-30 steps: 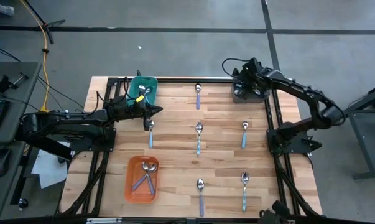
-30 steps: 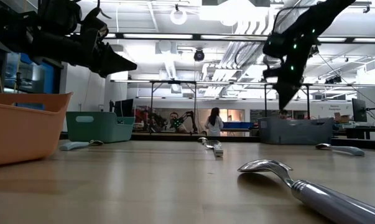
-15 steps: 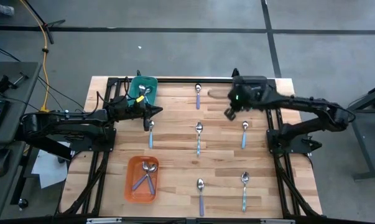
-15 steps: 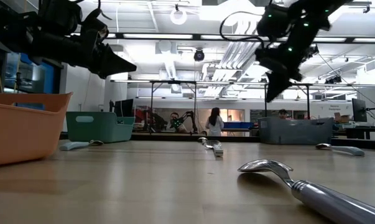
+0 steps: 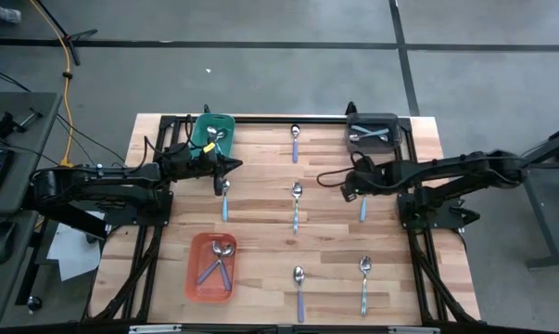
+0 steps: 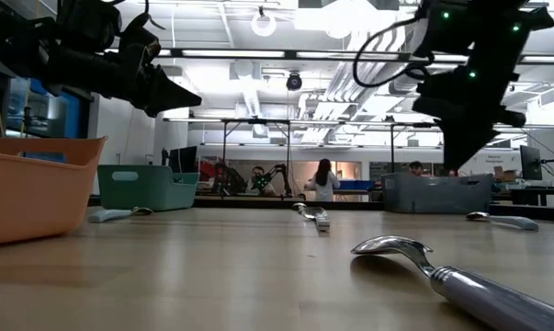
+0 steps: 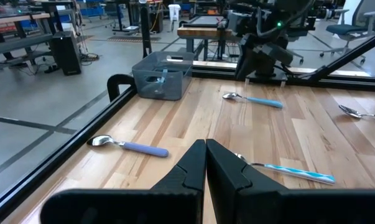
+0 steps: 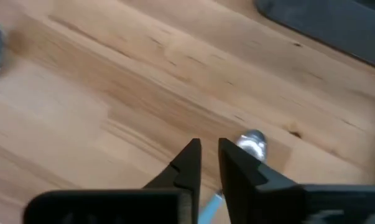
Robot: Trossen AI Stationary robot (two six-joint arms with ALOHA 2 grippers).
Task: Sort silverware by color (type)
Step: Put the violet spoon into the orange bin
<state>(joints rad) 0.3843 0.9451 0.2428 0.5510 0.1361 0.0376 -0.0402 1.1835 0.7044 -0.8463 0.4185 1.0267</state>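
**High view: right gripper hangs beside the blue-handled spoon it seems set to take**

High view gives the relation that matters. The right gripper point(image 5: 347, 186) sits over the right half of the table point(image 5: 260, 223), just beside the light-blue-handled spoon point(image 5: 363, 199), which lies a little further toward the right edge. That spoon's long axis runs front to back, bowl toward the far end, handle toward the near end. In the right wrist view its bowl point(image 8: 254, 142) shows just past one fingertip, the blue handle running back under the fingers point(image 8: 237, 168), so the gripper is slightly off to one side of it rather than astride it. My reading is that a small sideways shift is needed before closing.

The right gripper's jaws stand a narrow slot apart and hold nothing; they touch neither spoon nor wood as far as I can tell.

The right arm is plainly the nearer one. The left gripper point(image 5: 235, 165) hovers on the other side, by the teal bin point(image 5: 211, 132), pressed together and empty, with another spoon point(image 5: 224, 198) just beyond its tip.

Elsewhere, spoons still lie loose in the middle column and near the front, while the orange bin point(image 5: 211, 266) and grey bin point(image 5: 373, 131) already hold some.
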